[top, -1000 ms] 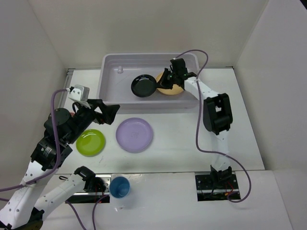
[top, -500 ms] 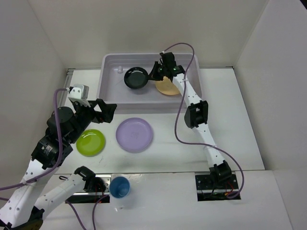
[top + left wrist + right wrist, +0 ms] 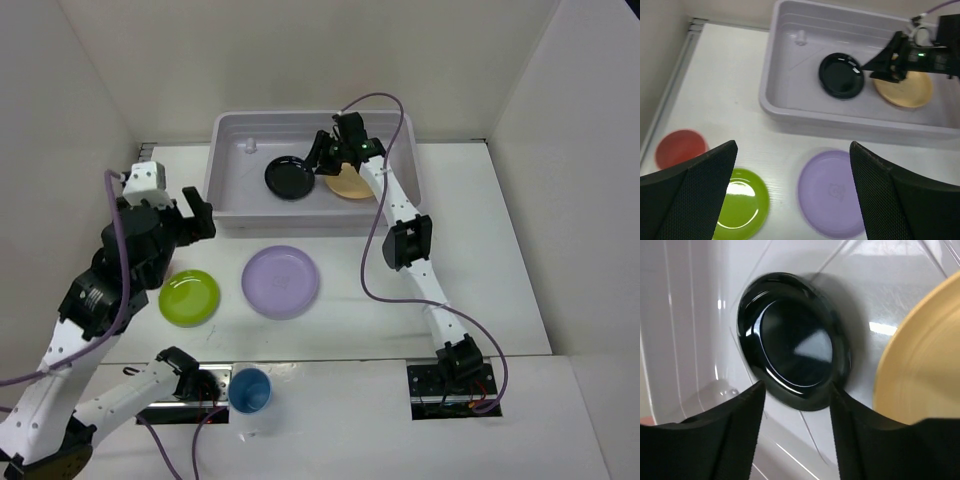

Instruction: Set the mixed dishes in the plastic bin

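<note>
The plastic bin (image 3: pixel 214 160) stands at the back of the table. A small black plate (image 3: pixel 289 178) and a pale orange plate (image 3: pixel 351 183) lie on its floor. My right gripper (image 3: pixel 322 160) hovers inside the bin, open, just right of the black plate. In the right wrist view its fingertips (image 3: pixel 756 390) stand either side of the black plate's (image 3: pixel 790 357) near rim without pinching it. My left gripper (image 3: pixel 792 155) is wide open and empty, high above the lime green plate (image 3: pixel 740 205) and the lavender plate (image 3: pixel 832 192). A salmon-pink cup (image 3: pixel 680 149) sits at the far left.
A blue cup (image 3: pixel 250 390) stands at the near edge between the arm bases. A small white knob (image 3: pixel 249 146) sits in the bin's back left corner. White walls close in the table on the left, back and right.
My right gripper has opened and let go of the black plate, which now lies in the bin left of the orange plate. My left arm has drawn back to the left.
</note>
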Motion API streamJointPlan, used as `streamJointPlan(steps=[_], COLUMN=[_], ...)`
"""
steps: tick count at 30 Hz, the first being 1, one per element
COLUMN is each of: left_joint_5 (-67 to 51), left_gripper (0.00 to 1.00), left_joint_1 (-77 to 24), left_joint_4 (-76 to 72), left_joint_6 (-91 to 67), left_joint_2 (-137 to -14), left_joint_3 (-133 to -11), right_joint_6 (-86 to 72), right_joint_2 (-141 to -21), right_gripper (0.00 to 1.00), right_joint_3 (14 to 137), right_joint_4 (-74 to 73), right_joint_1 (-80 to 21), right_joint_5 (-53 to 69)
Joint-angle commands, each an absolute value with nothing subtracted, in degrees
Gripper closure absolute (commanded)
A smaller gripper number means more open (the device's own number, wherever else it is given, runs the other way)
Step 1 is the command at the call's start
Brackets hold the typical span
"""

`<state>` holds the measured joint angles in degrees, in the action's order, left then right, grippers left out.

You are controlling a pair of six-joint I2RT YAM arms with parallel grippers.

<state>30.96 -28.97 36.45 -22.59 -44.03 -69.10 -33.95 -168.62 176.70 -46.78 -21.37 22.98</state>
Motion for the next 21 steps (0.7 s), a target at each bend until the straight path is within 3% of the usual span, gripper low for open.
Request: streamJointPlan(steps=[1,5,9,13,17,21], left_joint_5=[39.3,33.6,19.6,13.5,10.1,6.9], left_gripper=[0.01,0.01,0.01,0.01,0.01,0.01], left_joint_1=[-28.2,-21.1,-12.0,-5.6,0.2,1.1], left_joint_4=[41.4,44.8,40.4,39.3,39.8,39.8], left_joint_6=[-21.4,-20.7,-18.7,-17.0,-14.1,-13.4], left_joint_2=[-51.6,-59.8,-61.3,-64.5,-65.1,-67.0], left_joint_3=[-73.4,-75.6,-73.8,-73.8,-73.8,-72.3], right_joint_6=[-30.1,-25.8,-23.8,-22.3,-22.8,-22.9], right_joint_2=[-163.1,-153.2,-139.7,-132.6,-126.2,-118.0], right_gripper=[0.4,0.35,0.3,0.27,0.27,0.25], right_joint_3=[179.8,179.8,179.8,179.8,179.8,170.3], right_joint_4=[-51.1,-58.1,-67.0,-74.6,-74.6,-74.6], right_joint_1=[-22.0,-22.0,-22.5,-24.3,-25.7,-26.5], right_joint_5=[21.5,14.4,6.4,-0.4,-1.3,-5.0])
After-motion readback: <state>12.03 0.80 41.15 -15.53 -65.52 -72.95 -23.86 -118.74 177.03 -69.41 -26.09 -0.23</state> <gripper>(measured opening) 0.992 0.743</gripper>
